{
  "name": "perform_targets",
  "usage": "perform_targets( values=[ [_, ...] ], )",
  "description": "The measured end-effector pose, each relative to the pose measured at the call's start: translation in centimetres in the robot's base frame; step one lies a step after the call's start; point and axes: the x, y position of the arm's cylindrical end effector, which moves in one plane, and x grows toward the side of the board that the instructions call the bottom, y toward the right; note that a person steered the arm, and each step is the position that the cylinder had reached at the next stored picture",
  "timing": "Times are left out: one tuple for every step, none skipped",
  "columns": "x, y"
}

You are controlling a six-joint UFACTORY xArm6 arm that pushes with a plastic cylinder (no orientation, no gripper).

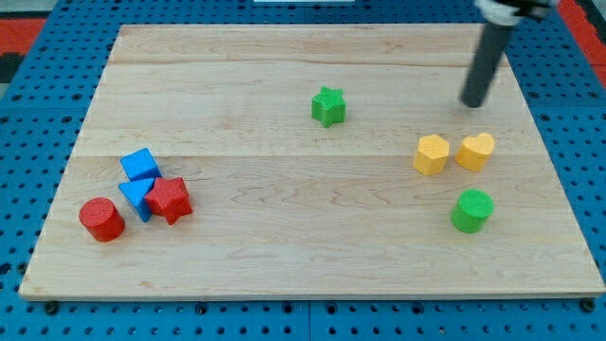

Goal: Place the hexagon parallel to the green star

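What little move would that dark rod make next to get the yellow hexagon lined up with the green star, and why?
Probably my tip should slide down the view's right, around the yellow heart, to get below the yellow hexagon. It now sits straight above the yellow heart, above and right of the hexagon, touching nothing. The green star lies up and left, so a push from below would raise the hexagon level with it.

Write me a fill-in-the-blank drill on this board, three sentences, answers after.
1. The yellow hexagon sits just to the view's left of the yellow ____.
2. My tip touches no block; the nearest one, the yellow heart, lies toward the view's ____ from it.
3. The red star touches the blue ____ beside it.

Missing words: heart; bottom; triangle.
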Motion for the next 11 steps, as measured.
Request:
perform_targets(
  values=[
    [4.1, 8.6],
    [8.9, 7.0],
    [14.1, 2.3],
    [12.7, -2.7],
    [11.8, -3.9],
    [11.8, -7.6],
    [11.8, -10.5],
    [9.4, -13.3],
    [6.7, -17.0],
    [6.2, -17.7],
    [2.6, -13.9]
  ],
)
